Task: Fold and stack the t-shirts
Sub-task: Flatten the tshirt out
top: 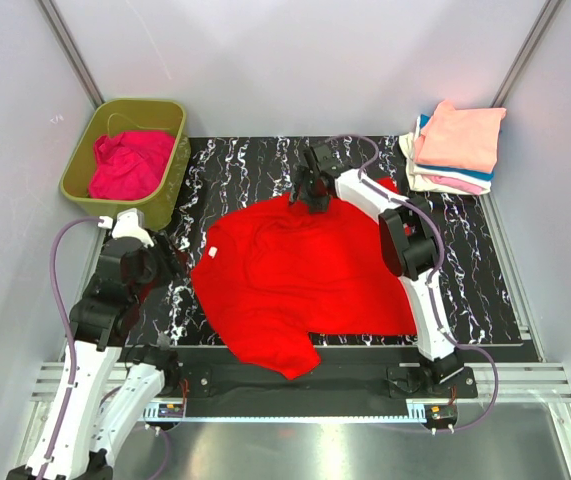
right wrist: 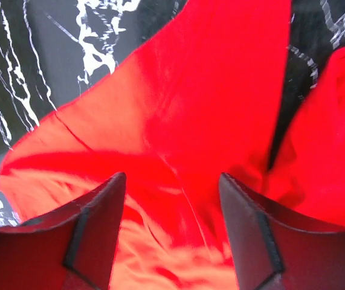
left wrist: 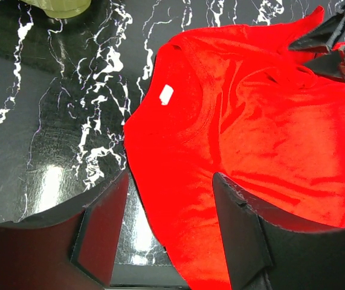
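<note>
Red t-shirt [top: 295, 275] lies spread and wrinkled mid black marbled mat [top: 465, 260]. Right gripper [right wrist: 172, 178] at its far edge, fingers spread over red cloth, pinching nothing. Left gripper [left wrist: 171, 181] by shirt's left edge, fingers spread, empty. Magenta shirt [top: 130, 165] crumpled in green tub [top: 140, 103], far left. Folded stack [top: 455, 145] far right.

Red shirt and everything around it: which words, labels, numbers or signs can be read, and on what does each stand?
None can be read.
The white neck label on the red shirt is too small to show any print.
The green tub and the folded shirts show no writing.
</note>
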